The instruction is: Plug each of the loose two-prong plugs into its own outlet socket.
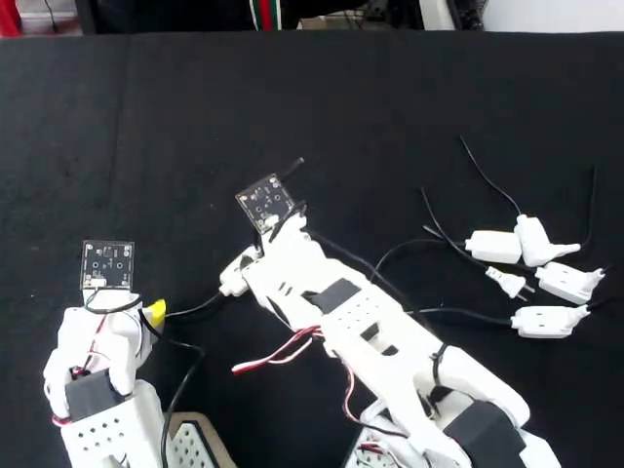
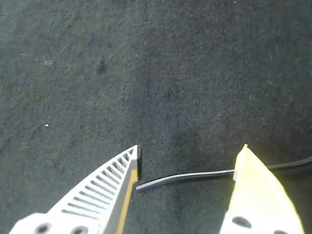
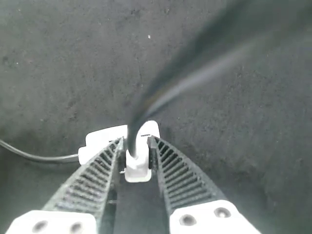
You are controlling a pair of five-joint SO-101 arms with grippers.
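— Counting what's plugged in, do we have anything finished?
— Yes, about three plugs in the cluster look plugged in. Our right fingers are pinched on one white plug. It sits well apart from the white cluster, toward our left arm's side of it. A second white piece touches that plug. We can't tell whether it's a socket or whether the prongs are seated.
— And the cluster itself?
— Several white bodies with black leads, and one small two-prong plug lying loose among them. We judge most of the job is done.
— Our left fingers?
— Spread wide and holding nothing, farther from the cluster than the right ones. A black cable end lies on the cloth between them.
— Surface?
— A bench under black cloth, reaching well beyond the cluster. Past its far edge we see a pale wall and a red object.
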